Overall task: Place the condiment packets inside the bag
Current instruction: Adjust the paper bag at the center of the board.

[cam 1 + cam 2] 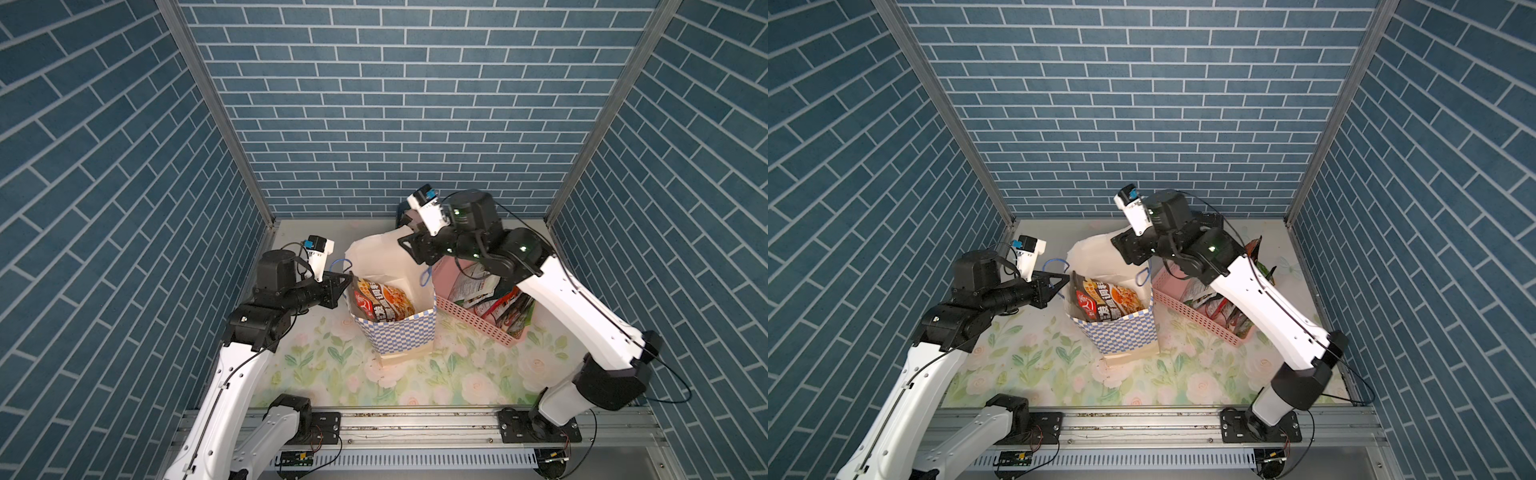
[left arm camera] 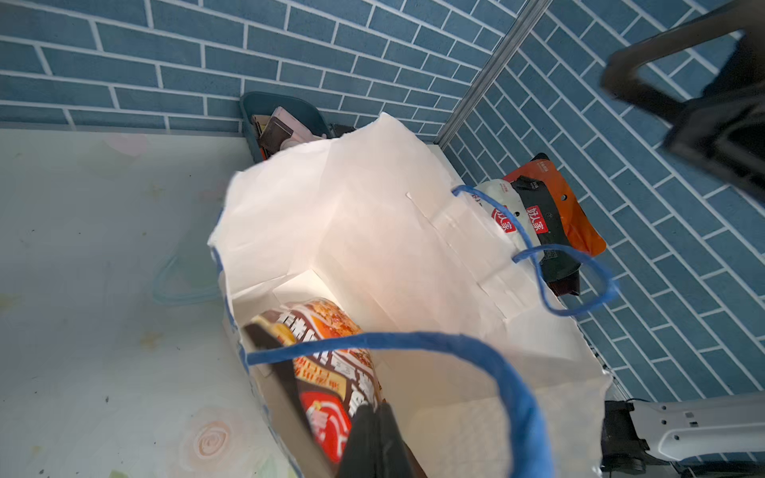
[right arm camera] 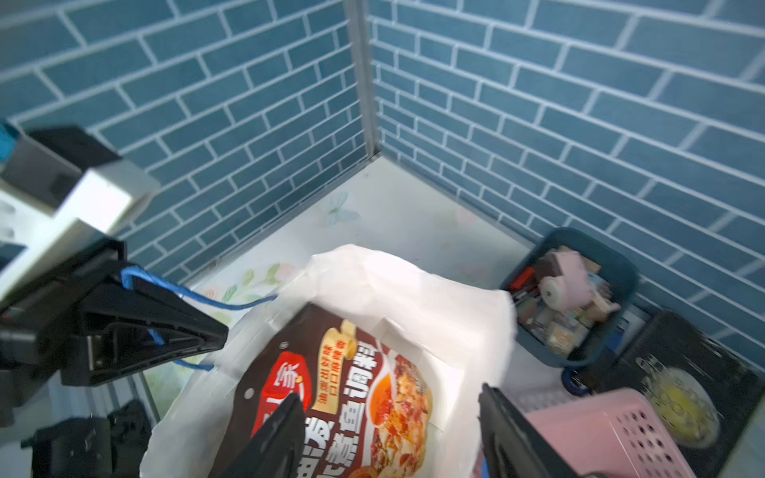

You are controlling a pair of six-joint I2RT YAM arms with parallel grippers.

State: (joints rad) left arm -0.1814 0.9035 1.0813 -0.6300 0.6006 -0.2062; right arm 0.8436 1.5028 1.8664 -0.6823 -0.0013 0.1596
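The blue-and-white checkered bag (image 1: 399, 336) (image 1: 1121, 332) stands upright in the middle of the table, its white-lined mouth open (image 2: 372, 207) (image 3: 414, 281). One dark brown and red condiment packet (image 1: 382, 301) (image 1: 1104, 301) (image 2: 327, 372) (image 3: 352, 393) leans inside it, free of any grip. My right gripper (image 1: 409, 245) (image 1: 1121, 245) (image 3: 389, 414) hovers open over the bag's mouth, one finger over the packet, the other beyond the right rim. My left gripper (image 1: 347, 280) (image 1: 1065, 280) (image 2: 374, 418) is shut inside the loop of the bag's blue cord handle (image 3: 132, 277) at the left rim. More packets (image 1: 478, 286) (image 2: 546, 215) lie in the pink basket.
The pink perforated basket (image 1: 478, 324) (image 1: 1196, 318) (image 3: 600, 434) sits right of the bag, touching it. A dark blue tub (image 2: 248, 120) (image 3: 621, 269) of small odds and ends stands at the back wall. Brick-patterned walls close three sides.
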